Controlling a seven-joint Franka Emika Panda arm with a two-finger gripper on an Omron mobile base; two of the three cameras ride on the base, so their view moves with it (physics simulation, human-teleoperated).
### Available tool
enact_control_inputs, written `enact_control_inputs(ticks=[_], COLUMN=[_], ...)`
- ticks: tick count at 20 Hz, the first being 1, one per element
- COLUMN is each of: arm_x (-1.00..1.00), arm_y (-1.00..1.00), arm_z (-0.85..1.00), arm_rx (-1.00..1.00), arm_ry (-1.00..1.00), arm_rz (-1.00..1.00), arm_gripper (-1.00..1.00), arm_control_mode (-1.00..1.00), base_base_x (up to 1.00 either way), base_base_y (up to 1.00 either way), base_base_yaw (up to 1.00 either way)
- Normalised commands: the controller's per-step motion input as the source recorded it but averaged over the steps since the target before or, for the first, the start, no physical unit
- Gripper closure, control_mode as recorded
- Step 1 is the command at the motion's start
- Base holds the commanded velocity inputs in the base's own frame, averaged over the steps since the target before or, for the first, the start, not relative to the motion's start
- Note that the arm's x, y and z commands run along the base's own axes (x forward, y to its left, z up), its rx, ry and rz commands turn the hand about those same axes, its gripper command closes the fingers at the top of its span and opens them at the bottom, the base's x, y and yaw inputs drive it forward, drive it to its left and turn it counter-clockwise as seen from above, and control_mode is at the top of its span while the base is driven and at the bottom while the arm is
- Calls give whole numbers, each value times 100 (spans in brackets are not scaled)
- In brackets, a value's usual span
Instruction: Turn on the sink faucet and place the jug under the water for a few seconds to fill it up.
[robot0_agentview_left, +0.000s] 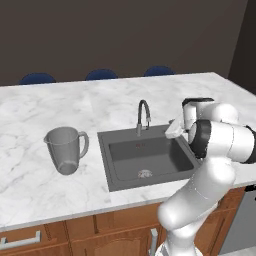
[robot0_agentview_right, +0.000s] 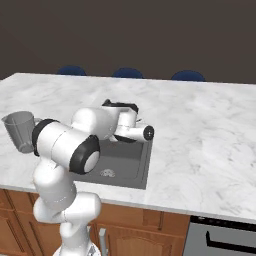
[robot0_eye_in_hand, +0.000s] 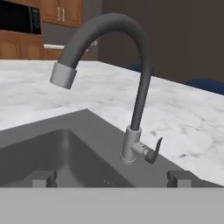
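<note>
I take the sink (robot0_agentview_left: 150, 157) as my landmark: a dark grey recessed basin set into the white marble countertop (robot0_agentview_left: 45, 107), with a small round drain (robot0_agentview_left: 144, 173) on its floor toward the near side. The sink faucet (robot0_agentview_left: 143, 116) stands upright at the middle of the sink's far rim, its arched spout curving back over the basin. In the hand view I see its metallic base, a short dark lever (robot0_eye_in_hand: 154, 151) sticking out to one side of that base, and a light grey nozzle tip (robot0_eye_in_hand: 63, 75) hanging above the basin; I see no stream under it. The jug (robot0_agentview_left: 65, 149) stands upright on the countertop well to the left of the sink, apart from its rim, handle turned toward the sink. My gripper (robot0_eye_in_hand: 111, 178) hovers over the right part of the sink, aimed at the faucet. Its fingers (robot0_eye_in_hand: 43, 178) stand spread wide with nothing between them, touching nothing. Three blue chair backs (robot0_agentview_left: 102, 74) line the countertop's far edge, beyond the sink.
</note>
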Motion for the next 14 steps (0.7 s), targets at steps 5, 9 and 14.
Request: enact_control_inputs(ticks=[5, 9, 14], arm_x=[34, 33, 13], arm_y=[0, 4, 1], arm_z=[-12, -17, -3], arm_rx=[1, 0, 0], arm_ry=[-2, 0, 0], arm_rz=[2, 0, 6], arm_gripper=[-100, -100, -100], arm_control_mode=[-100, -100, -100], base_base_x=[0, 0, 0], base_base_y=[0, 0, 0], base_base_yaw=[0, 0, 0])
